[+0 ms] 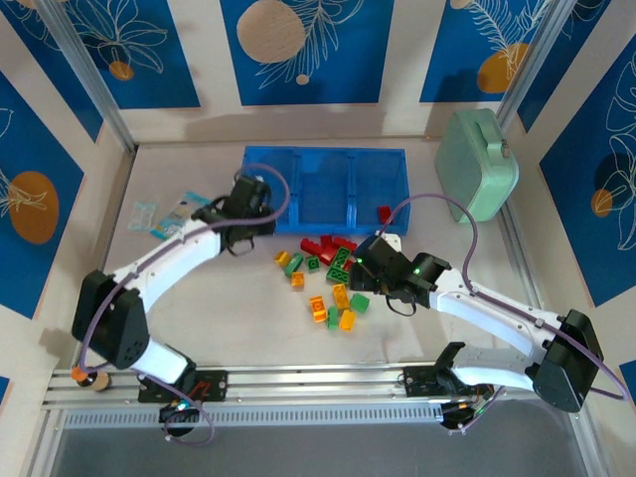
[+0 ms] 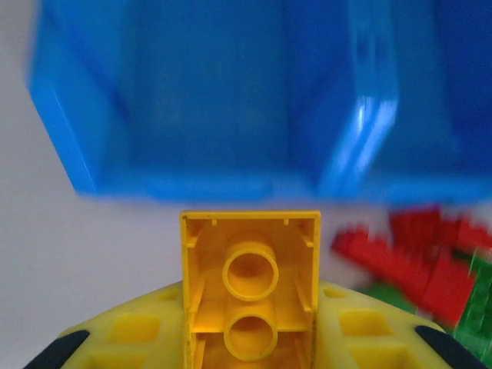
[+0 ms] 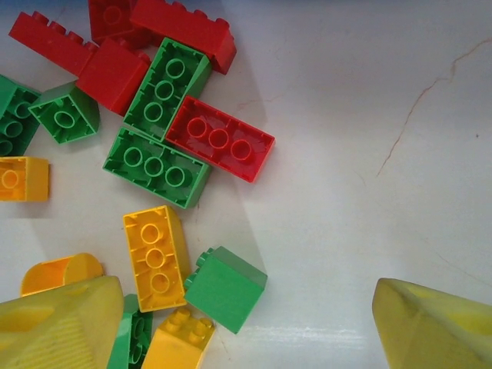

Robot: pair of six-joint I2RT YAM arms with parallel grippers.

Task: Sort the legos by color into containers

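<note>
The translucent blue tray (image 1: pixel 325 189) lies at the back of the table, and one red brick (image 1: pixel 384 213) sits in its right compartment. My left gripper (image 1: pixel 246 204) hovers just before the tray's left end, shut on a yellow brick (image 2: pixel 250 288) whose hollow underside faces the camera; the tray (image 2: pixel 215 100) looms blurred ahead. Red, green and yellow legos (image 1: pixel 333 278) lie scattered mid-table. My right gripper (image 3: pixel 247 296) hangs open over the pile's right edge, with a green cube (image 3: pixel 225 288) and a yellow brick (image 3: pixel 156 257) between its fingers (image 3: pixel 58 323).
A mint-green rounded case (image 1: pixel 477 164) stands at the back right beside the tray. Pale blue-white packets (image 1: pixel 164 214) lie at the left, near the left arm. Bare white tabletop (image 3: pixel 369 154) stretches right of the pile.
</note>
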